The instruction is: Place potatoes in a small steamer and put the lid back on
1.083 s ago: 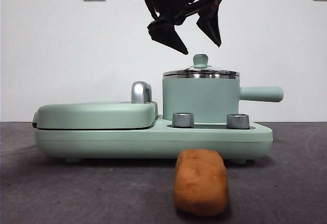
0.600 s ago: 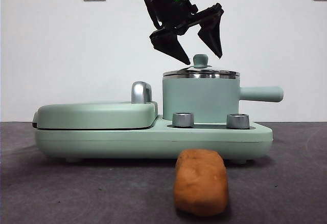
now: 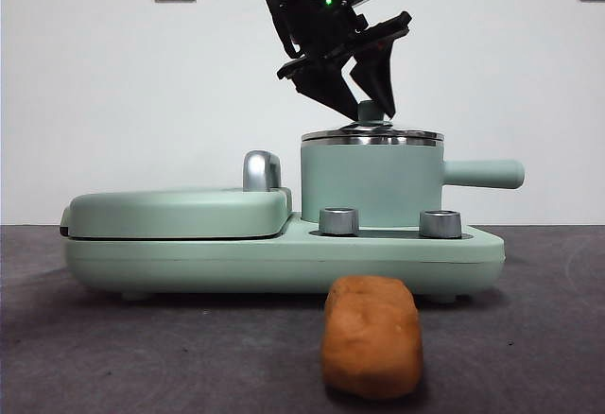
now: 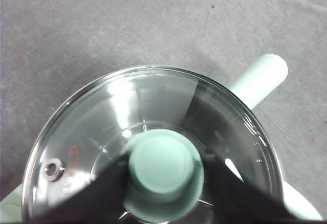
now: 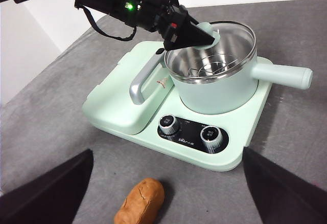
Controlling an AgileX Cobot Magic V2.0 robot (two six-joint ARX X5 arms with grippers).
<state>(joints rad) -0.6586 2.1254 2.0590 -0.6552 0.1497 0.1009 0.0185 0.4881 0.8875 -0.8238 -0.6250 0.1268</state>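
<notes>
Potato (image 3: 371, 336) lies on the dark table (image 3: 142, 357) at the lower centre of the front view, just before the green cooker base (image 3: 284, 258), well apart from both grippers. Its long axis runs toward the camera, one blunt end facing the viewer. Steamer (image 3: 371, 182) stands on the base right of centre, its handle (image 3: 484, 174) pointing right. Lid (image 3: 371, 135) sits on the steamer's rim. Left gripper (image 3: 364, 109) comes down from the upper centre, its jaws one on each side of the lid's knob (image 4: 161, 175), close against it. Right gripper's (image 5: 163, 193) jaws are spread wide, high above the table.
</notes>
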